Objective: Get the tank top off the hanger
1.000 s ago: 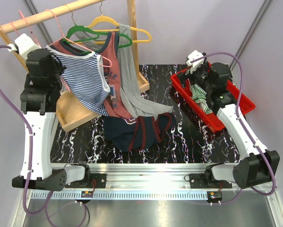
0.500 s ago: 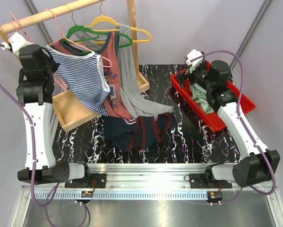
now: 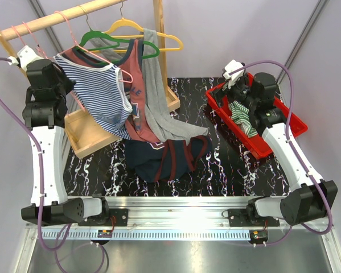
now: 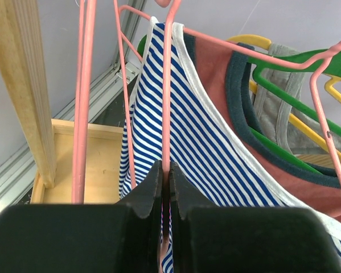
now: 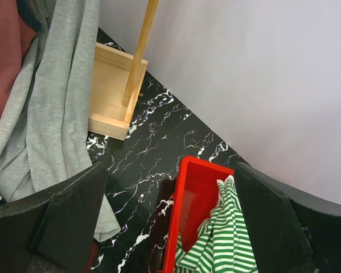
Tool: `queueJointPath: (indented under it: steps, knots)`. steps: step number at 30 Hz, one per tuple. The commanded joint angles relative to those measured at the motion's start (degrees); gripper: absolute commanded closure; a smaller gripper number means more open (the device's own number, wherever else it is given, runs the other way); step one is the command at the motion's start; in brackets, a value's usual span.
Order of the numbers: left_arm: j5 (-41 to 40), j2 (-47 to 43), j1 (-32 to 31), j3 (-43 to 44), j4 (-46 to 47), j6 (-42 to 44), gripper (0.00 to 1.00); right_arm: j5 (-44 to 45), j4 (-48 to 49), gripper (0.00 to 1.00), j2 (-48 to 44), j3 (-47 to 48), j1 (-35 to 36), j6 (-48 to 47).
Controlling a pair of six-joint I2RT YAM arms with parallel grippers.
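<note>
- From above: shows the blue-striped tank top (image 3: pixel 105 96) hanging near the left end of the wooden rail (image 3: pixel 62 14), just beside a maroon top (image 3: pixel 139 77) and a grey top (image 3: pixel 156 102); finds a navy garment (image 3: pixel 159 159) lying on the marble table (image 3: pixel 216 165).
- At the left wrist: catches the left gripper (image 4: pixel 165 170) clenched on the wire of the pink hanger (image 4: pixel 168 85) (jaws pressed together around it), with the tank top draped over the next pink hanger.
- At the right wrist: has the right gripper (image 5: pixel 169 176) spread wide, grasping nothing, above the red bin (image 5: pixel 196 193) holding a green-striped garment (image 5: pixel 221 239).
</note>
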Motion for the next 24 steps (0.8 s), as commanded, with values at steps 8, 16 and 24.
queueJointPath:
  steps: [8,16,24]
  knots:
    - [3.09,-3.91,0.53,-0.72,2.98,-1.59,0.50,-7.03,-2.40,0.00,-1.74,0.53,-0.16,-3.67]
    - [7.39,-5.92,0.61,3.94,0.87,-4.23,0.25,-19.77,-9.78,0.00,-2.71,-1.14,-0.07,-12.46]
    - [11.00,-12.25,0.61,1.57,-2.03,-4.06,0.10,-31.93,-26.92,0.00,0.79,-2.01,1.85,-32.50]
